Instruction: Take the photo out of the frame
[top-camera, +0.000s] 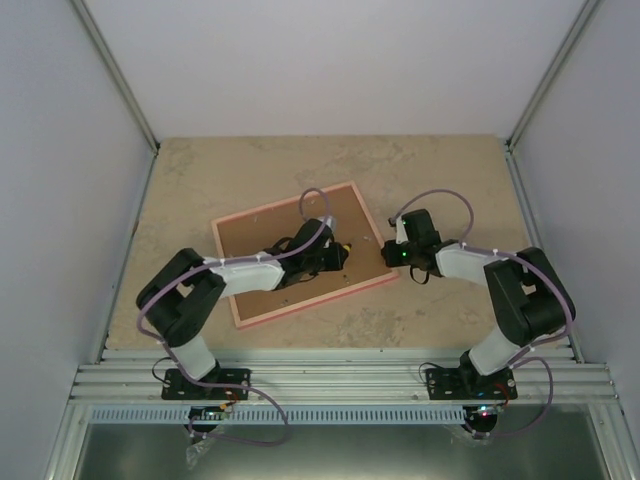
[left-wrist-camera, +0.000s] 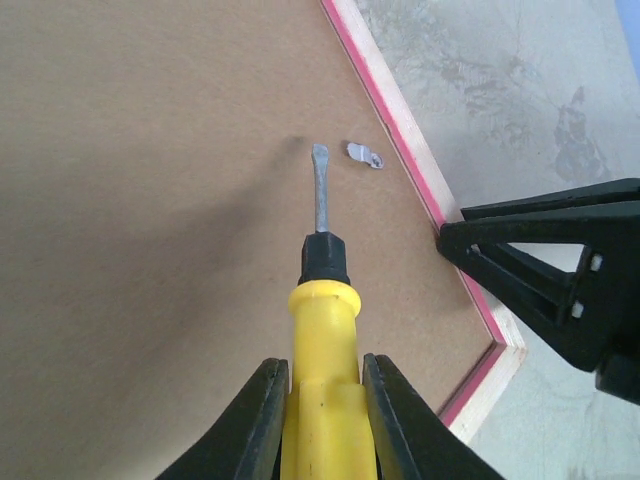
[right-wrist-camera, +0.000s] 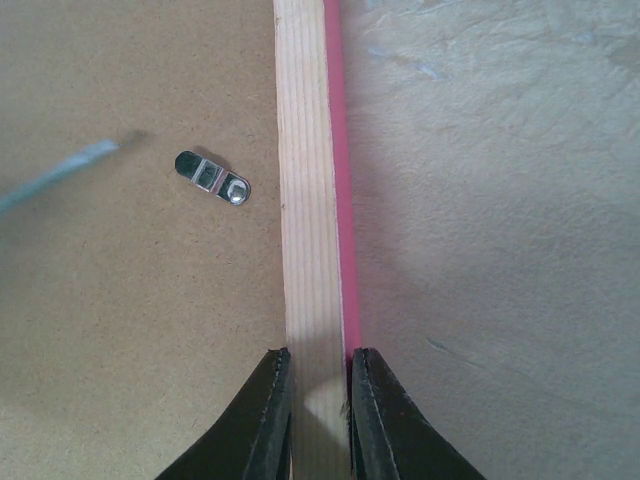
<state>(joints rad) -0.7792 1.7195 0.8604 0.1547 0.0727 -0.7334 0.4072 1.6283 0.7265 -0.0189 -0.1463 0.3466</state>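
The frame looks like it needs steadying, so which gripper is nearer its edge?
Right. The right gripper has its jaws pinched on the frame at its edge; the left gripper sits inward over the backing board, holding a yellow screwdriver.

Black joints and white link shells on left arm (top-camera: 245, 270) and right arm (top-camera: 465, 262), lilac cables (top-camera: 314, 191), green LED (top-camera: 403, 254) on right wrist, black wedge fingers (right-wrist-camera: 258, 425), bases (top-camera: 205, 378) at 6 o'clock.

The top view looks down from above and behind on the whole bench (top-camera: 190, 190). Both wrist views sit close over the frame (right-wrist-camera: 312, 200), sharing its metal tab (right-wrist-camera: 213, 177).
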